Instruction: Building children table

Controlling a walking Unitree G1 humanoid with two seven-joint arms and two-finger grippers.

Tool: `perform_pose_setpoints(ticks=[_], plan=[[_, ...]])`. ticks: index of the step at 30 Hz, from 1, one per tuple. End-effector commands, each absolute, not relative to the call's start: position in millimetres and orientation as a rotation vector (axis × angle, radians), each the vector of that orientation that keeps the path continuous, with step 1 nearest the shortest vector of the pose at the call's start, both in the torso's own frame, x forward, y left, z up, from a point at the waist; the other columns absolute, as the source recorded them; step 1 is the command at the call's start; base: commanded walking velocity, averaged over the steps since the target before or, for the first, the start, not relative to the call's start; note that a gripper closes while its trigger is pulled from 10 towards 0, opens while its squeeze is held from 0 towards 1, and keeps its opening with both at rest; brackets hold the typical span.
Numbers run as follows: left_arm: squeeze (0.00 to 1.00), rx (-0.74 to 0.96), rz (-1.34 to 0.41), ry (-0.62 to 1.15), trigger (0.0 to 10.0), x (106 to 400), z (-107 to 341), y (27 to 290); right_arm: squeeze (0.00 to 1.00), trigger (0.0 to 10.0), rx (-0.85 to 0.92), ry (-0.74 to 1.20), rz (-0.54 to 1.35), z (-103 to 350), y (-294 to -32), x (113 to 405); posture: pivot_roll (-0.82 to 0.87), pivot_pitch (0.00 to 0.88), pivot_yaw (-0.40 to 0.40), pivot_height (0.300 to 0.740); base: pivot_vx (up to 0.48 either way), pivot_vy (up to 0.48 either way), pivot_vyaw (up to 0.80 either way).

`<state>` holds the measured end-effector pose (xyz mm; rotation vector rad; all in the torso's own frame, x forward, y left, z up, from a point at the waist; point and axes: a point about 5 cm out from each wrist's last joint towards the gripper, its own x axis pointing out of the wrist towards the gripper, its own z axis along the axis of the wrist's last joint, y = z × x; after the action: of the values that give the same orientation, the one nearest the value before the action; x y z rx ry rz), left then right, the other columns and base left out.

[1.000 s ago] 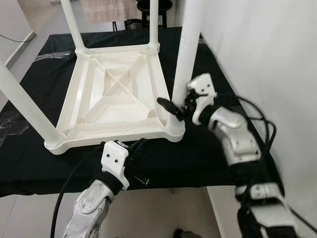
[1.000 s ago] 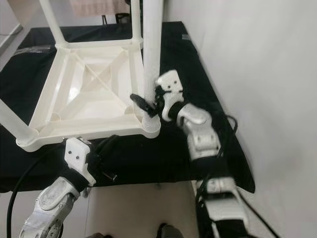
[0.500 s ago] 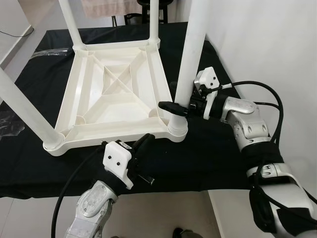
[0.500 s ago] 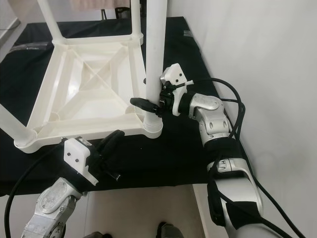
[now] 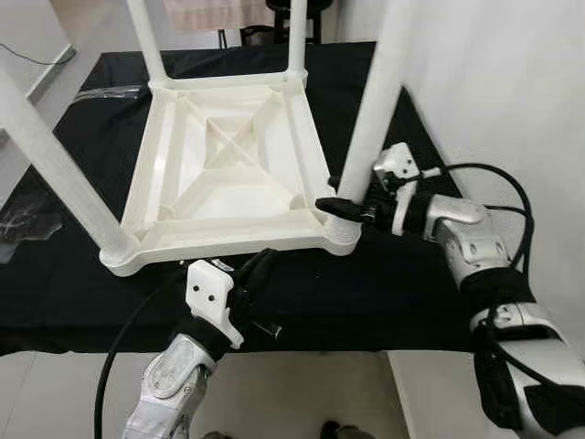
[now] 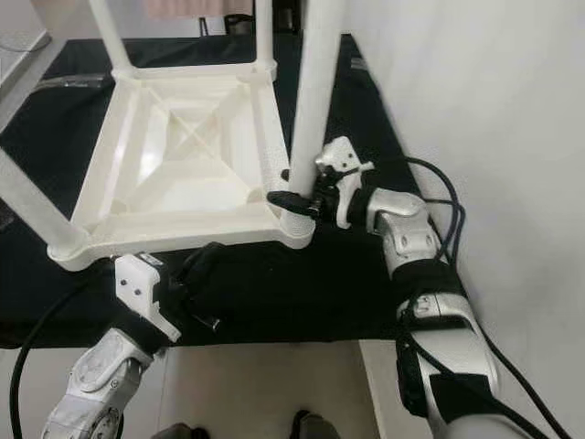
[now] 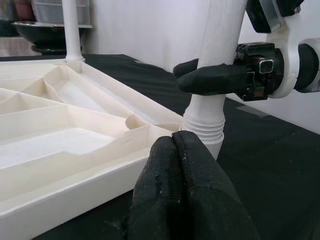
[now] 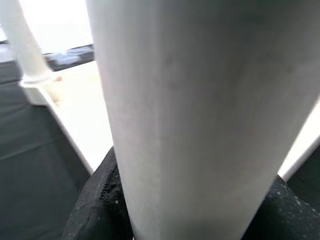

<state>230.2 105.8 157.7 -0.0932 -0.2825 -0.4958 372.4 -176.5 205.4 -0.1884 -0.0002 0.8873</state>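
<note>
White plastic table (image 5: 224, 174) upside down on a black cloth (image 5: 393, 283), underside up, ribs crossing in an X. Four legs pointing up from the corners: two far ones (image 5: 297, 37) at the back edge of the cloth, one (image 5: 55, 165) at the near left corner of the table, one (image 5: 375, 114) at the near right corner, just beside the white wall (image 5: 512, 82). Near right leg seated in its ribbed socket (image 7: 204, 122), rising past the top of the head views.

Right gripper (image 5: 343, 206) low on that near right leg, just above the socket, black fingers (image 7: 215, 79) clamped around it, one across its near side, the other behind the leg. Through the right wrist camera, leg (image 8: 200, 115) very close, dark pads on both sides at its base. Right arm reaching in from the cloth's right edge, black cable looping behind it.

Left gripper (image 5: 256, 274) on the cloth at the near edge, just in front of the table's near rim, between the two near legs and closer to the right one. Its fingers (image 7: 180, 190) pressed together, holding nothing, tips pointing at the socket, close to the rim; touching or not, cannot tell.

Pale floor (image 5: 292, 393) below the cloth's near edge.
</note>
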Motion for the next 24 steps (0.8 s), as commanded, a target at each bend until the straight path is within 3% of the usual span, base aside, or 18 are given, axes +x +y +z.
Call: perform_pose_setpoints(ticks=[1, 3, 5, 6, 8, 9, 12, 16, 17, 18, 19, 21, 22, 24], plan=[[0.00, -0.086, -0.477, -0.252, 10.0, 228, 152, 108, 0.00, 0.0, -0.166, 0.121, 0.725, 180, -193, 366, 0.06, 0.178, -0.032, 0.740, 0.000, 0.000, 0.00], [0.00, -0.086, -0.477, -0.252, 10.0, 228, 152, 108, 0.00, 0.0, -0.166, 0.121, 0.725, 180, -193, 366, 0.06, 0.178, -0.032, 0.740, 0.000, 0.000, 0.00], [0.00, -0.058, -0.460, -0.251, 10.0, 226, 151, 111, 0.00, 0.0, -0.137, 0.239, 0.356, 150, -213, 353, 0.09, 0.177, -0.024, 0.740, 0.000, 0.000, 0.00], [0.00, -0.058, -0.460, -0.251, 10.0, 226, 151, 111, 0.00, 0.0, -0.137, 0.239, 0.356, 150, -213, 353, 0.09, 0.177, -0.024, 0.740, 0.000, 0.000, 0.00], [0.00, -0.048, -0.466, -0.240, 10.0, 225, 149, 113, 0.00, 0.0, -0.091, 0.255, 0.190, 132, -186, 317, 0.09, 0.179, -0.014, 0.740, 0.000, 0.000, 0.00], [0.00, -0.048, -0.466, -0.240, 10.0, 225, 149, 113, 0.00, 0.0, -0.091, 0.255, 0.190, 132, -186, 317, 0.09, 0.179, -0.014, 0.740, 0.000, 0.000, 0.00], [0.00, -0.086, -0.502, -0.216, 10.0, 226, 146, 113, 0.00, 0.0, -0.038, 0.202, 0.245, 138, -146, 300, 0.08, 0.161, -0.005, 0.740, 0.000, 0.000, 0.00], [0.00, -0.112, -0.518, -0.207, 10.0, 226, 145, 112, 0.00, 0.0, -0.048, 0.184, 0.265, 139, -139, 306, 0.09, 0.159, -0.012, 0.740, 0.000, 0.000, 0.00], [0.00, -0.114, -0.521, -0.205, 10.0, 226, 144, 112, 0.00, 6.4, -0.057, 0.172, 0.274, 144, -137, 310, 0.09, 0.156, -0.014, 0.740, 0.000, 0.000, 0.00], [0.00, -0.114, -0.521, -0.205, 10.0, 226, 144, 112, 0.00, 6.4, -0.057, 0.172, 0.274, 144, -137, 310, 0.09, 0.156, -0.014, 0.740, 0.000, 0.000, 0.00], [0.00, -0.113, -0.520, -0.203, 10.0, 226, 144, 111, 0.00, 10.0, -0.059, 0.162, 0.289, 150, -135, 313, 0.08, 0.155, -0.015, 0.740, 0.000, 0.000, 0.00], [0.00, -0.112, -0.519, -0.203, 10.0, 226, 144, 111, 0.04, 10.0, -0.042, 0.135, 0.310, 157, -134, 317, 0.08, 0.152, -0.016, 0.740, 0.000, 0.000, 0.00], [0.00, -0.113, -0.517, -0.203, 10.0, 227, 144, 110, 1.00, 10.0, -0.018, 0.068, 0.369, 172, -130, 324, 0.07, 0.147, -0.015, 0.740, 0.000, 0.000, 0.00], [0.00, -0.113, -0.515, -0.203, 10.0, 227, 144, 110, 1.00, 10.0, -0.020, -0.047, 0.457, 192, -128, 333, 0.08, 0.144, -0.010, 0.740, 0.000, 0.000, 0.00]])
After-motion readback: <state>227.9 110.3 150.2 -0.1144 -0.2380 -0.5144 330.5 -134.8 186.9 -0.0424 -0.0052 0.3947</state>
